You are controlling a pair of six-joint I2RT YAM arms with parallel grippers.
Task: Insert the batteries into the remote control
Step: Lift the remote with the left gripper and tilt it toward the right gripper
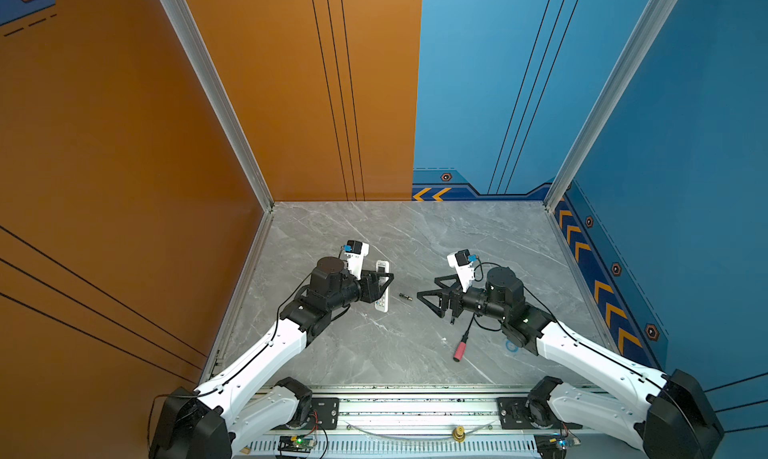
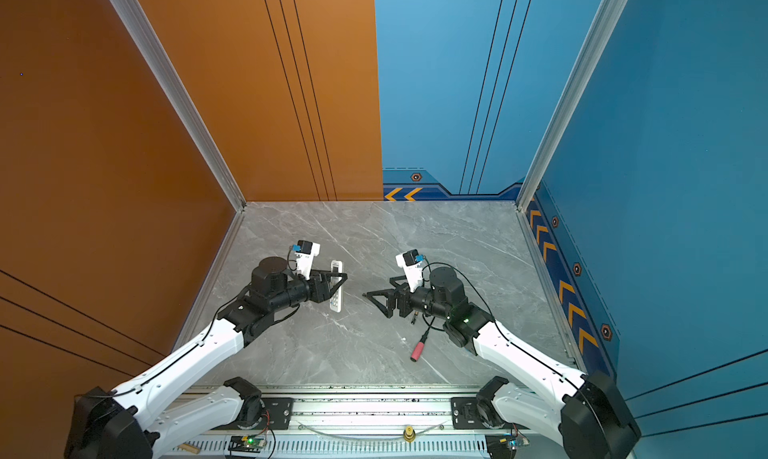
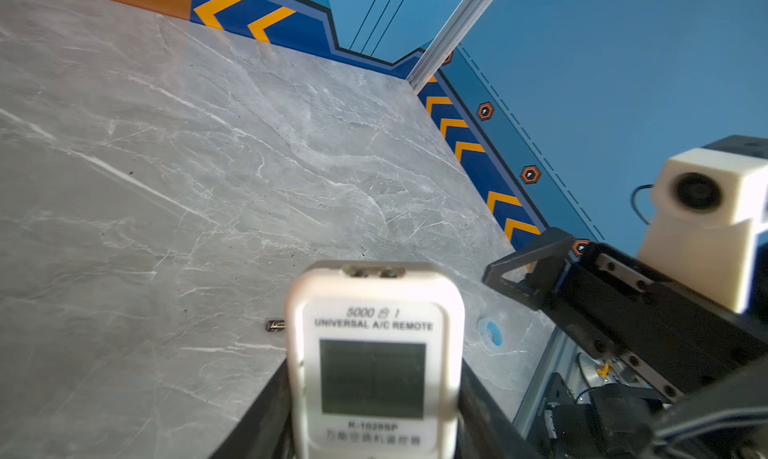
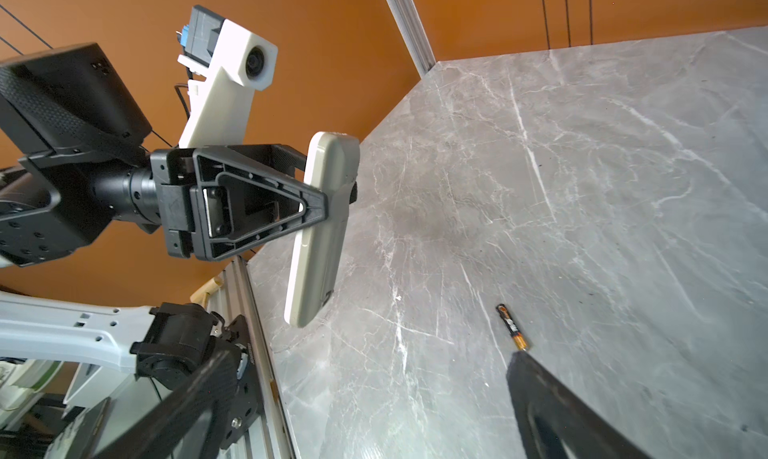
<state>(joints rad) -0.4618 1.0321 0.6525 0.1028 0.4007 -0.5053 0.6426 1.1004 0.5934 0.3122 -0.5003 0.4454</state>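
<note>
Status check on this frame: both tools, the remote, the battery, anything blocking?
Left tool shut on remote control, held off the table. Right tool open, empty, beside loose battery on the table. Second battery on the table near the screwdriver. Screwdriver nearby, not blocking.

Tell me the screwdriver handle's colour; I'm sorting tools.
Pink-red, clearest in a top view: screwdriver lying on the table.

Two arms, white shells on the long links, black joints and round black motor housings. Left gripper (image 1: 384, 284) and right gripper (image 1: 430, 301) are black, with open triangular ribbed fingers (image 4: 249, 203). Each wrist carries a white camera mount (image 4: 232, 83) with a round lens and blue connector. Thin black cables run along both arms. Small screw holes dot the white shells.
</note>
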